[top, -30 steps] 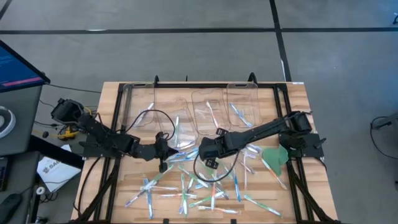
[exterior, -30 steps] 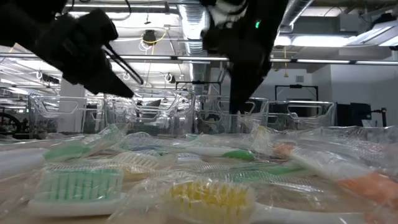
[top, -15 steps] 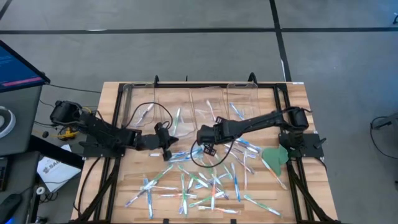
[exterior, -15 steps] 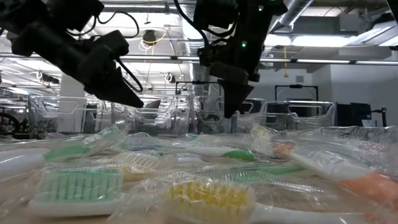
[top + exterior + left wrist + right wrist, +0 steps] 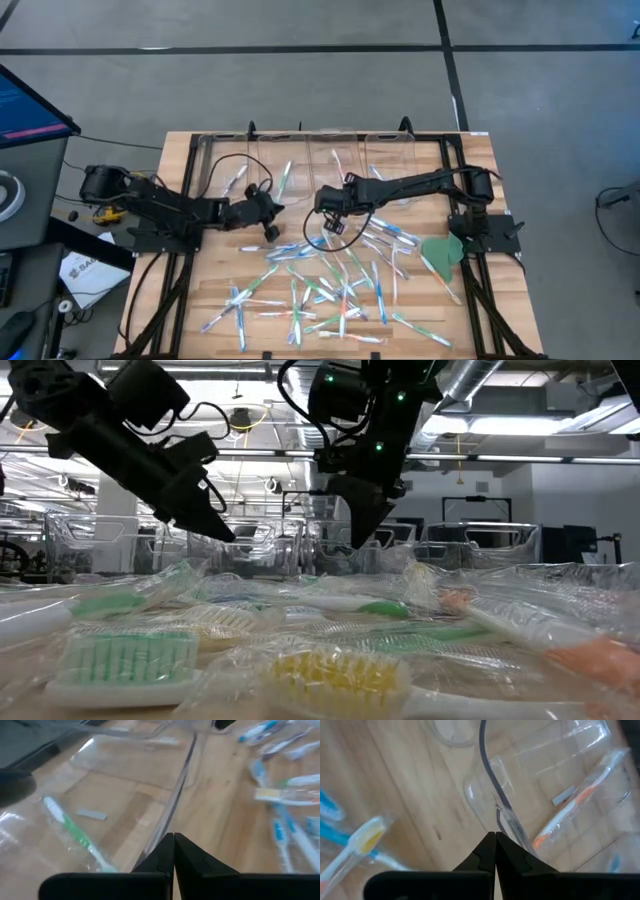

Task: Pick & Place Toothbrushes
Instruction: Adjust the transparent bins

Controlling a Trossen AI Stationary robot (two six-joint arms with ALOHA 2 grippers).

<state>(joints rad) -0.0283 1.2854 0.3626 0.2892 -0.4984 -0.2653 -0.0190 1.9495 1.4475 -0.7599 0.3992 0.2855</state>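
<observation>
Both grippers are clenched and hold nothing: left gripper [image 5: 272,207] at nine o'clock, right gripper [image 5: 322,201] just beside, toothbrushes [image 5: 330,290] at six.

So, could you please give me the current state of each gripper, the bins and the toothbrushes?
left gripper: shut, holding nothing, above the table by the clear bins.
right gripper: shut, holding nothing, near the bins' front edge.
clear bins: open-topped, a few toothbrushes inside.
green toothbrush: lying in a bin.
orange toothbrush: lying in a bin.
loose toothbrushes: scattered flat on the table, still wrapped.
</observation>
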